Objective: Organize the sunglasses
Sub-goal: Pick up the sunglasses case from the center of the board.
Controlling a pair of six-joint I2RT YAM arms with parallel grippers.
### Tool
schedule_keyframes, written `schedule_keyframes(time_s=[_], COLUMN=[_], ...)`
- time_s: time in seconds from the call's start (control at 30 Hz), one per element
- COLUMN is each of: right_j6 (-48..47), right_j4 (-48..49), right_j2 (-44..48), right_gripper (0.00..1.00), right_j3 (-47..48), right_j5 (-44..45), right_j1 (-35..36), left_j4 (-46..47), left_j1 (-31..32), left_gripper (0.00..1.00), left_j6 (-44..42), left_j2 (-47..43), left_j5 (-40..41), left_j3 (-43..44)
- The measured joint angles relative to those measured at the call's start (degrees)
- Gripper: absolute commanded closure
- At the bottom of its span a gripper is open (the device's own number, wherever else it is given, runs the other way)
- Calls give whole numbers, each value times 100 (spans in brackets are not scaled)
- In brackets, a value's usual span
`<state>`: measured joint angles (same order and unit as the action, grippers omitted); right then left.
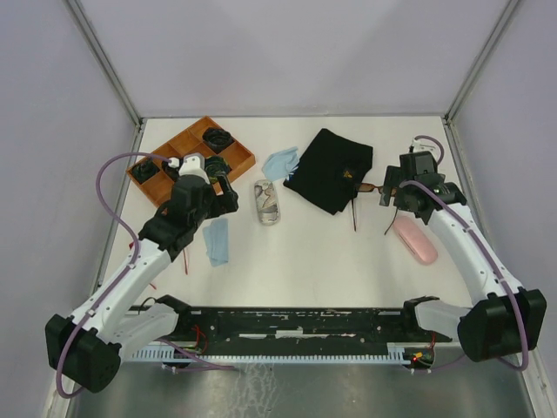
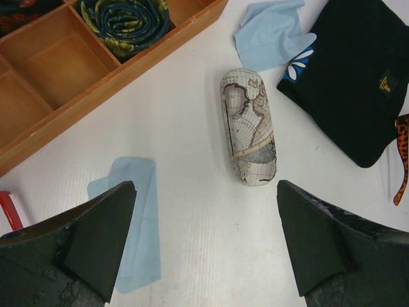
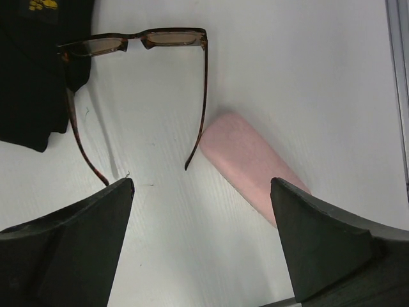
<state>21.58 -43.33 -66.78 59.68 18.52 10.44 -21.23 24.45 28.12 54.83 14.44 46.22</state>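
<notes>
The brown-tinted sunglasses (image 3: 144, 39) lie open on the white table, lenses against the black cloth (image 3: 32, 70), thin arms pointing toward me. My right gripper (image 3: 201, 185) is open and empty, hovering just behind the arm tips, beside the pink case (image 3: 249, 163). In the top view the sunglasses (image 1: 355, 212) sit left of my right gripper (image 1: 392, 193). My left gripper (image 2: 206, 192) is open and empty above bare table, between a blue cloth (image 2: 131, 217) and the grey patterned case (image 2: 249, 128). A red piece (image 2: 9, 210) shows at the left edge; in the top view the thin arms of the red sunglasses show beside my left robot arm.
A wooden compartment tray (image 1: 178, 138) with rolled dark items stands at the back left. A second light blue cloth (image 1: 280, 163) lies beside the black cloth (image 1: 329, 170). The pink case (image 1: 415, 239) lies at the right. A black rail (image 1: 287, 326) runs along the near edge.
</notes>
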Motion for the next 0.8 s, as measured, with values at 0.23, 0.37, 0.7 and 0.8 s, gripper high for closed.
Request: schedule_keyframes(time_s=[0.23, 0.37, 0.7, 0.8], right_j6=[-2, 0, 11, 39], right_j4=[179, 313, 494, 487], right_j2=[-612, -807, -1069, -1069], right_gripper=[10, 12, 9, 9], right_j3=[4, 4, 4, 4], right_j5=[90, -127, -590, -435], right_j1=[-83, -190, -208, -210], left_j4=[2, 15, 35, 33], left_j1=[0, 0, 0, 0], left_gripper=[3, 4, 4, 4], left_j6=[-4, -2, 2, 4], left_j2=[175, 175, 343, 385], left_j5=[-155, -162, -162, -160], left_j3=[0, 0, -22, -22])
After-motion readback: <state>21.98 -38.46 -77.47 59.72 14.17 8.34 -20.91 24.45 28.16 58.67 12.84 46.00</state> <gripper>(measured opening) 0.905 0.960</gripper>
